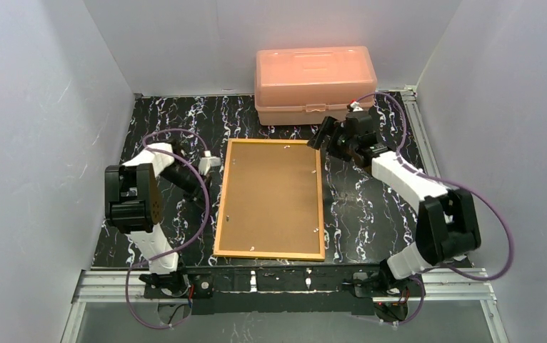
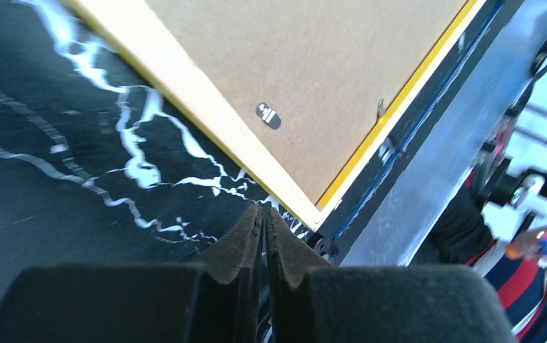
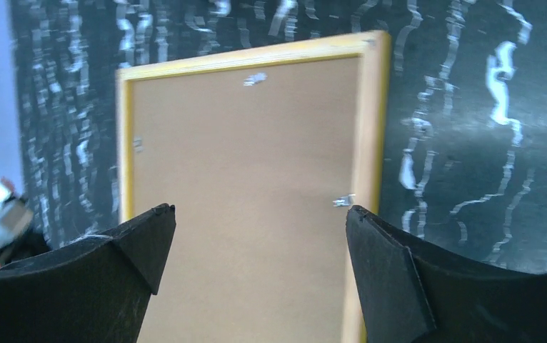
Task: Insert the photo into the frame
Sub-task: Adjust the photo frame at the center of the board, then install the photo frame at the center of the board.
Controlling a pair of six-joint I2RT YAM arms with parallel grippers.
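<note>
Status: frame [image 1: 269,196] lies face-down in the middle of the desk [image 1: 370,207], brown backing board [image 3: 242,179] up and seated inside the yellow border. Small clips [image 2: 268,116] sit along its edges; can't tell whether they're latched. Photo isn't visible in any view. It could be under the backing or simply out of shot, can't say which. Left end effector [image 2: 263,218] is clenched on nothing, fingertips together, low over the desk just off a frame corner. Right end effector [image 3: 256,214] is fully released and empty, hovering above the frame's far right corner, near the pink plastic box [image 1: 313,75]. My read: nothing is being carried and the back is closed, so this is either the very start (back needs opening, photo needs fetching) or the end with the photo already inside. Can't confirm without seeing the front.
</note>
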